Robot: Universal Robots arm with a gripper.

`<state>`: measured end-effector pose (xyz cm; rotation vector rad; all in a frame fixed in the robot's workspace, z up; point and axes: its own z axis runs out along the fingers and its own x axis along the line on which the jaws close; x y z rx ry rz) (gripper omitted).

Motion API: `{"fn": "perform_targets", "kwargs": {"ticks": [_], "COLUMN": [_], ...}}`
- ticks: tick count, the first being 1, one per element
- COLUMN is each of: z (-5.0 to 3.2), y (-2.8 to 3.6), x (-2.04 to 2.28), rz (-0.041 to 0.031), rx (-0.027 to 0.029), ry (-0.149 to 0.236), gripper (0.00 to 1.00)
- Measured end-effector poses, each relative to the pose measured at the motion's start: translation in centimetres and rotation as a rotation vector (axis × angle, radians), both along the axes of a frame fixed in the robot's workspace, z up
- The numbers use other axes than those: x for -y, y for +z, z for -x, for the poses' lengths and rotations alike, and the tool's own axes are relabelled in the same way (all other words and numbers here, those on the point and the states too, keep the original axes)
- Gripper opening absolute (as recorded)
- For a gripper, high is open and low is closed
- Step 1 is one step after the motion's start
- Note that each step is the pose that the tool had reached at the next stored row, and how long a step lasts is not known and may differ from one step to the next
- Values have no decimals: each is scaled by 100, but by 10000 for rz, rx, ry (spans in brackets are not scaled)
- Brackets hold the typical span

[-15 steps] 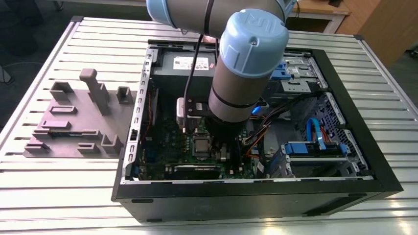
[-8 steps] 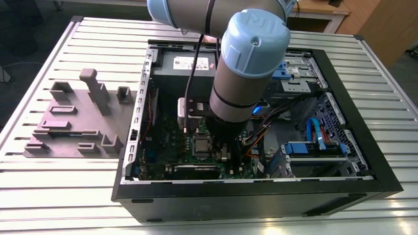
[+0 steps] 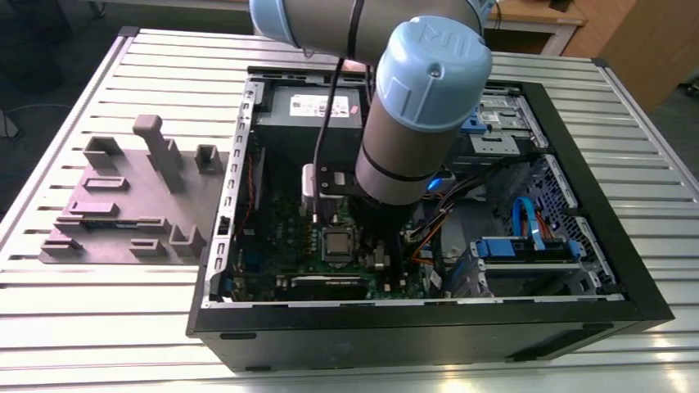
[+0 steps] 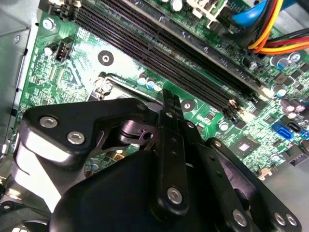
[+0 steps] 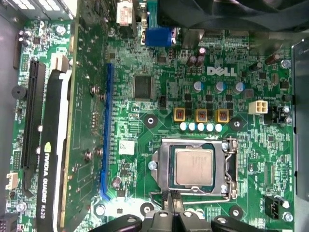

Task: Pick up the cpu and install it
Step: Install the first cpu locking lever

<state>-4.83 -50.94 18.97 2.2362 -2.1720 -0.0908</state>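
Note:
The cpu point(image 5: 194, 166), a silvery-grey square chip, lies flat in its socket on the green motherboard point(image 5: 145, 58), with the socket's metal frame point(image 5: 231, 164) around it. In the exterior view the cpu point(image 3: 336, 244) sits just to the exterior view's left of the arm's wrist point(image 3: 410, 139), inside the open computer case point(image 3: 611, 270). My gripper point(image 5: 173, 199) hovers over the socket's edge, beside the chip and not touching it. Its black fingers point(image 4: 169, 116) stand together, shut, with nothing between them.
A black graphics card point(image 5: 53, 159) stands beside the socket and long black memory slots point(image 4: 159, 43) run on the other side. Orange and yellow cables point(image 4: 270, 29) cross near them. A grey box with a white label point(image 3: 311, 106) fills the case's far end. A grey fixture point(image 3: 131, 196) lies on the slatted table.

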Motion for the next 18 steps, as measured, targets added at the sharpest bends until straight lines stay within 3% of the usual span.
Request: {"fn": "perform_targets", "kwargs": {"ticks": [18], "z": [-7], "y": [-17], "x": [1], "rz": [-1], "rx": [-2], "ry": [2], "gripper": [10]}}
